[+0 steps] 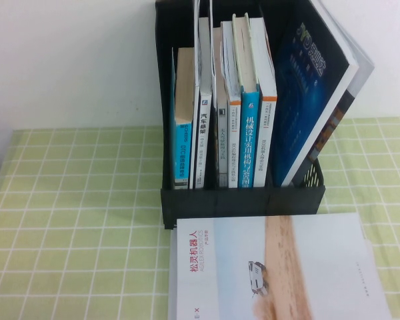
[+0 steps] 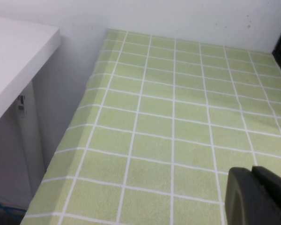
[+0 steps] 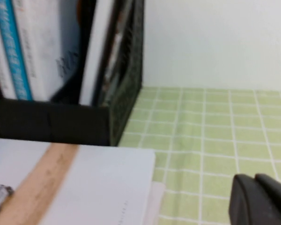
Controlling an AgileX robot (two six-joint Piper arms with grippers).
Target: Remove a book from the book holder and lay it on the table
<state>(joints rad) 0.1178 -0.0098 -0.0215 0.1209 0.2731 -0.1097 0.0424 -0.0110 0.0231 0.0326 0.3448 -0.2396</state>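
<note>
book: lying flat on the table, cover up, just in front of the book holder; its near end is running out of the high view's lower edge. Placement is looking done.
right gripper: moving well above bare cloth to the right of the book, apart from it; fingers are sitting fully closed, holding nothing.
left gripper: hanging over the table's left part, well apart from book and holder; only a dark corner of it is showing, but it is fully closed, holding nothing.
risk, book: the far edge is sitting close to the holder's front lip; a right arm sweeping back leftward could be clipping the book's right edge and skewing it.
risk, holder: the dark blue book is leaning out over the right mesh side; a high pass there could be knocking it over.
open room: clear cloth is lying right of the book and all along the left half.
edges: the table's left edge is dropping off beside a white cabinet; a wall is closing the far side.
</note>
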